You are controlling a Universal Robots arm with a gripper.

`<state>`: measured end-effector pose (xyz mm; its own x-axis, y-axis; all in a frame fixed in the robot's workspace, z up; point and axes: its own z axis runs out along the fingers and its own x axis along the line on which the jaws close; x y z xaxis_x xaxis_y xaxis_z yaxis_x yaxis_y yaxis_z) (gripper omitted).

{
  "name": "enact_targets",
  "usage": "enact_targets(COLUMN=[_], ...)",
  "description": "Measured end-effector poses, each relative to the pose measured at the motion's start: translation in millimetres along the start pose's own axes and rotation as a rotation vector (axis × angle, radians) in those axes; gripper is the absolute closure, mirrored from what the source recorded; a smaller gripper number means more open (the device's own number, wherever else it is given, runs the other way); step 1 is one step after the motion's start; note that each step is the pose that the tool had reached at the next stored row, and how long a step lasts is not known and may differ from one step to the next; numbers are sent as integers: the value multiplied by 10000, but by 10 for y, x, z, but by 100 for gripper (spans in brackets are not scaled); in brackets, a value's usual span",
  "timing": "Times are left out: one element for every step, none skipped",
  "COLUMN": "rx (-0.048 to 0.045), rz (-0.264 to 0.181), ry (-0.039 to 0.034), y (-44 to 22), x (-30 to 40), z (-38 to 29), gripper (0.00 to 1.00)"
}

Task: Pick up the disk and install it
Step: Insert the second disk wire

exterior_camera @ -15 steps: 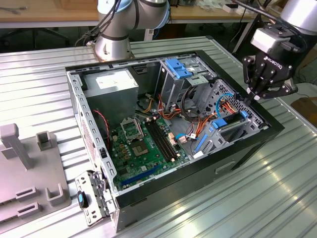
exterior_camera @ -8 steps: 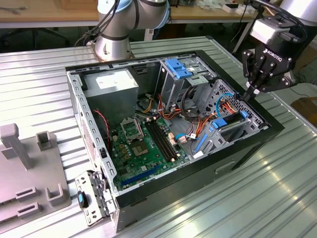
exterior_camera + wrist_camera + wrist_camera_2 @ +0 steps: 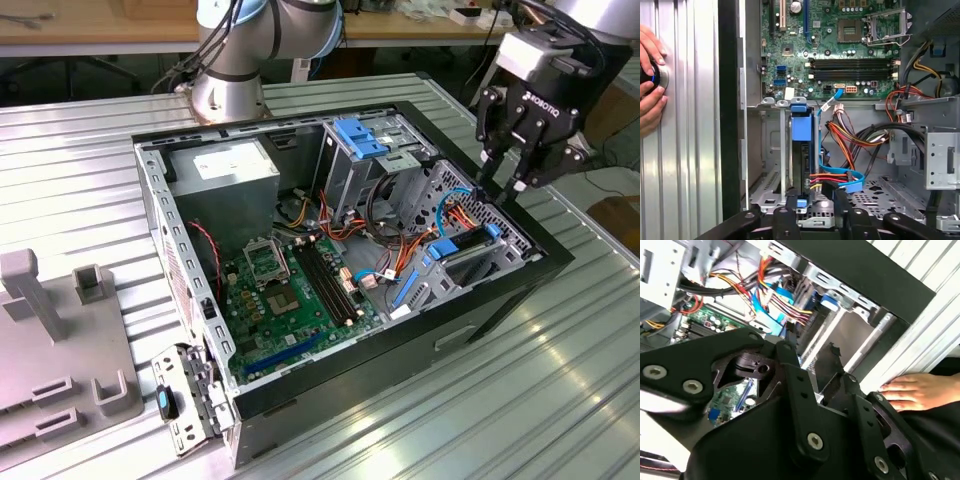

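The disk [image 3: 465, 244] stands on edge in the drive bay at the front corner of the open computer case [image 3: 505, 290], its blue carrier rail facing up. In the first wrist view the disk's blue rail [image 3: 801, 129] runs between the bay's metal walls, with red, yellow and blue cables plugged in at its end. My gripper [image 3: 500, 188] hangs just above the case's rim over that bay, open, with nothing between its black fingers [image 3: 790, 206]. In the second wrist view the gripper [image 3: 811, 342] points down at the bay.
A person's hand [image 3: 649, 80] rests on a round knob on the ribbed metal table [image 3: 560, 400] beside the case. Inside lie the green motherboard [image 3: 290, 290], the grey power-supply box [image 3: 225, 170], cable bundles [image 3: 855, 140] and a blue-latched cage [image 3: 360, 135]. Grey fixtures [image 3: 60, 350] stand at the exterior view's left.
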<state>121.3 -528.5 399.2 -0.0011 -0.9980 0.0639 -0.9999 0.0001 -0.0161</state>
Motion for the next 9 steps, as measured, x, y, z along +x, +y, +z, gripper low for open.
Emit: enact_targets(rx=[0,0,0,0,0,1,1,0,1], rz=[0,0,0,0,-1,-4,-6,-12,-13], ry=[4,12,21,37,68,232,411,732,792], y=[0,1,1,1,2,2,2,2,3], x=[-86,-120,-142,-175,-181,-181,-182,-202,-224], z=[6,14,29,63,97,99,99,105,126], gripper=[58,58,58,58,58,58,58,58,58])
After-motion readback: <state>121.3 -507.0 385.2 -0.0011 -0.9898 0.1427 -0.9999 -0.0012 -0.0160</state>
